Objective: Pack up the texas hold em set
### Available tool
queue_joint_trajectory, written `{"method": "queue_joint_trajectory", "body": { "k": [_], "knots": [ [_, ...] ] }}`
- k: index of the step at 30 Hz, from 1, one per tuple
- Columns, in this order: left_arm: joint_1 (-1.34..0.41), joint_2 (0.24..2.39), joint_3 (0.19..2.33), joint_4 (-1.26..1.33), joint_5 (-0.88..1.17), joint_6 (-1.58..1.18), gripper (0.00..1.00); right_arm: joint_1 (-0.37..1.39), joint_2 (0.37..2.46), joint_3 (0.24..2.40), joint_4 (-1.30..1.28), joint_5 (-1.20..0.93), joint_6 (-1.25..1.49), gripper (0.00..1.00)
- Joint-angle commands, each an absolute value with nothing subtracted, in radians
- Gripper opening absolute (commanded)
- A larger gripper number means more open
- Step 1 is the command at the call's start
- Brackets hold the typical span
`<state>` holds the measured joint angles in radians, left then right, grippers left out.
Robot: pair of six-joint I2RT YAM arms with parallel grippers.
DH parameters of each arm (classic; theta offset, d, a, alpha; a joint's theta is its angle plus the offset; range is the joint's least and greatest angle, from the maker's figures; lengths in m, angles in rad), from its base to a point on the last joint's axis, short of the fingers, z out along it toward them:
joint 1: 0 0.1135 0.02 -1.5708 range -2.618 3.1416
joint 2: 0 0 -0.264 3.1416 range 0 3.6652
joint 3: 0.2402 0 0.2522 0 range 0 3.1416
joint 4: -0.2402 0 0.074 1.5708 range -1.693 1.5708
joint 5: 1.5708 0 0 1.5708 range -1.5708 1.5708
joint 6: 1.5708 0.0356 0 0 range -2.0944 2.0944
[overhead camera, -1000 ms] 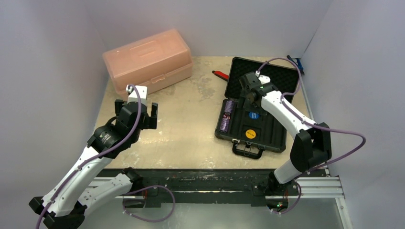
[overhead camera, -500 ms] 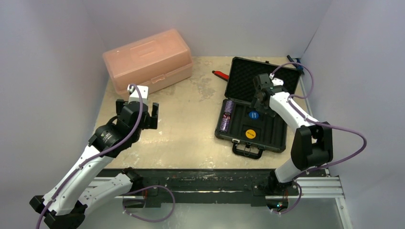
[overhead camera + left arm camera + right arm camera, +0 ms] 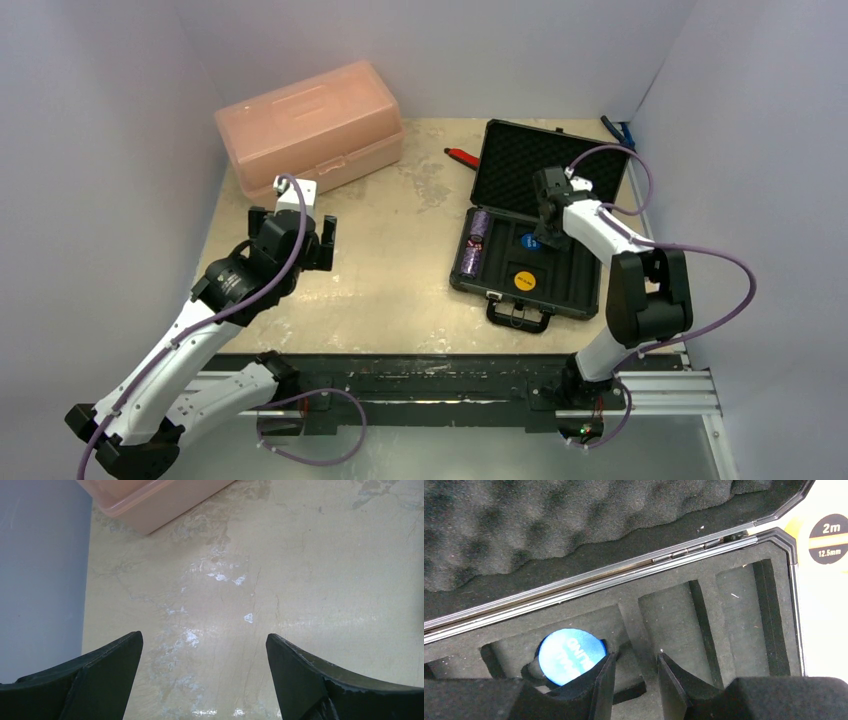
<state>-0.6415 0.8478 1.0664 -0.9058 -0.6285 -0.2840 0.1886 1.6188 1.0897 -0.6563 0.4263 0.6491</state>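
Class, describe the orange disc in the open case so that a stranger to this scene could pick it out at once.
Find the open black briefcase on the table's right side. In its foam tray, nearest the handle, lies the orange disc; the blue disc, the only other one, sits further back.

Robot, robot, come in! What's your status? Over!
Left gripper open, idle over table. Right gripper barely open, empty, beside blue disc. Case open, purple chips seated; only right arm over it.

Black is being shown by the briefcase (image 3: pixel 520 160), purple by the chip stacks (image 3: pixel 472 243), orange by the disc (image 3: pixel 524 281), pink by the box (image 3: pixel 310 125).
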Motion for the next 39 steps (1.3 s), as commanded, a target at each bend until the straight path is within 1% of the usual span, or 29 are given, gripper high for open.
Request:
{"method": "queue_joint_trajectory", "body": {
  "k": [1, 2, 5, 8, 11, 26, 33, 36, 39],
  "knots": [
    [-0.636, 0.852, 1.064, -0.875, -0.630, -0.265, 0.94, 0.186, 1.610, 1.051, -0.605, 0.373, 0.628, 0.39],
    [-0.636, 0.854, 1.065, -0.874, -0.630, -0.266, 0.94, 0.186, 1.608, 1.044, -0.603, 0.368, 0.623, 0.38],
    [-0.635, 0.853, 1.066, -0.876, -0.629, -0.265, 0.93, 0.186, 1.600, 1.021, -0.583, 0.344, 0.600, 0.30],
    [-0.637, 0.847, 1.063, -0.869, -0.626, -0.265, 0.93, 0.190, 1.586, 1.000, -0.547, 0.255, 0.579, 0.29],
    [-0.637, 0.848, 1.063, -0.868, -0.627, -0.264, 0.93, 0.216, 1.573, 0.988, -0.516, 0.212, 0.556, 0.26],
    [-0.636, 0.848, 1.064, -0.871, -0.628, -0.263, 0.93, 0.423, 1.652, 1.095, -0.491, 0.133, 0.604, 0.28],
    [-0.636, 0.848, 1.063, -0.870, -0.629, -0.262, 0.93, 0.449, 1.673, 1.173, -0.530, 0.140, 0.601, 0.32],
    [-0.636, 0.847, 1.063, -0.870, -0.629, -0.264, 0.93, 0.449, 1.649, 1.216, -0.589, 0.162, 0.601, 0.39],
    [-0.635, 0.848, 1.063, -0.868, -0.627, -0.263, 0.93, 0.449, 1.626, 1.273, -0.656, 0.183, 0.591, 0.51]
  ]
}}
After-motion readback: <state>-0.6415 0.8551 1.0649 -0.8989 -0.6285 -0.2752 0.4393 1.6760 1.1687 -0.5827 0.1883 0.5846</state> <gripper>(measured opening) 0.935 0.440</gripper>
